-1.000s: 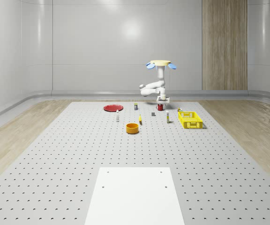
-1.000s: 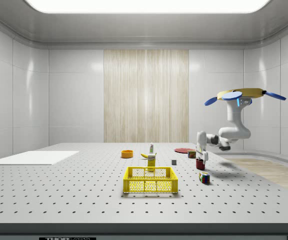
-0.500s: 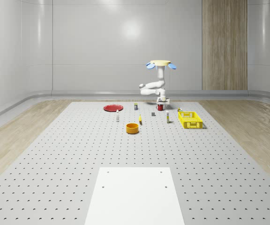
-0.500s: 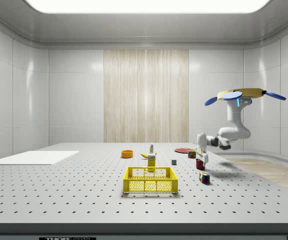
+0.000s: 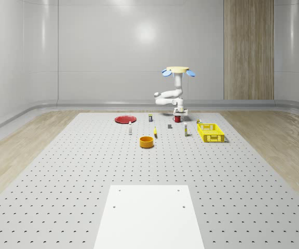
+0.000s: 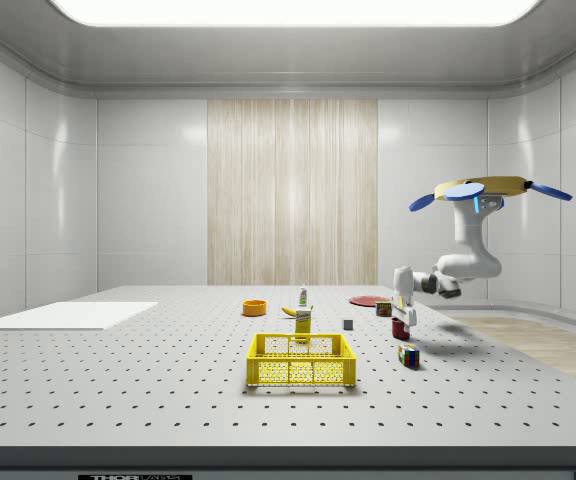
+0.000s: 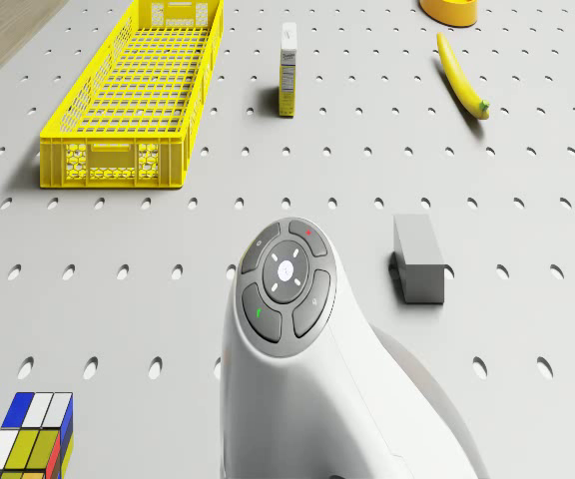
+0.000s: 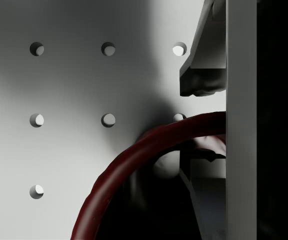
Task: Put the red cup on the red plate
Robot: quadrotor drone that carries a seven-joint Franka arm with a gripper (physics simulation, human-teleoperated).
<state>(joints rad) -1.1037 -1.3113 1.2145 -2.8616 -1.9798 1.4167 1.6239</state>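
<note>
My gripper [image 8: 204,125] is down at the red cup [image 8: 149,150] with one finger [image 8: 199,75] outside the rim and the other inside it, the cup wall between them; I judge the grip as closing on the rim, though whether the pads press the wall yet I cannot tell. The cup stands on the perforated table [image 5: 87,171], near the far edge in the whole-scene view, and the drone [image 6: 483,188] hovers above and just behind it with the arm folded down. The red plate [image 5: 124,120] lies well apart, toward that view's left.

To do this step well I would squeeze until the wall is firmly pinched, then lift straight up before any sideways travel (a rim pinch lets a cup swing).

The wrist camera cuts off most of the cup, and in the drone view the arm covers it. The grey block [image 7: 419,259] and the Rubik's cube [image 7: 28,444] sit near.
</note>
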